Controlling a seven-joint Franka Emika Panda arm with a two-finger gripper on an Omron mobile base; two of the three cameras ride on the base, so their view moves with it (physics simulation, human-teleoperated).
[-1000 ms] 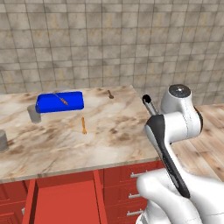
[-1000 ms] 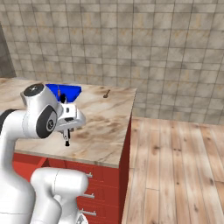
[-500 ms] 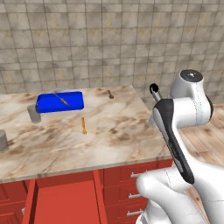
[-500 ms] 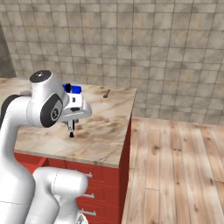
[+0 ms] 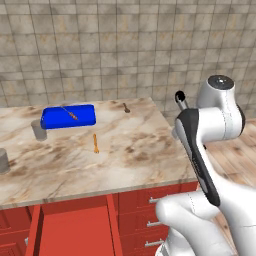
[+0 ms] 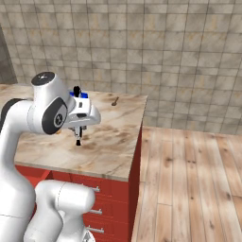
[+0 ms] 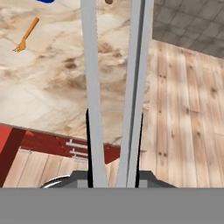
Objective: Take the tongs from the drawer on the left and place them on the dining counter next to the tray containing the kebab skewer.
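My gripper is shut on the tongs, whose two silver arms run out ahead of the dark fingertips. It hangs over the right end of the dining counter, seen as gripper in the right base view. The tongs' black end sticks up beside the arm, tongs. The blue tray with the kebab skewer lies at the counter's far left. The red drawer stands open below the counter.
An orange utensil lies mid-counter and a wooden spoon near the back edge. A grey cup stands by the tray, another grey thing at the left edge. Wooden floor lies right of the counter.
The arm has risen and swung a little to the right, carrying the tongs with it. The base and the things on the counter have not moved.
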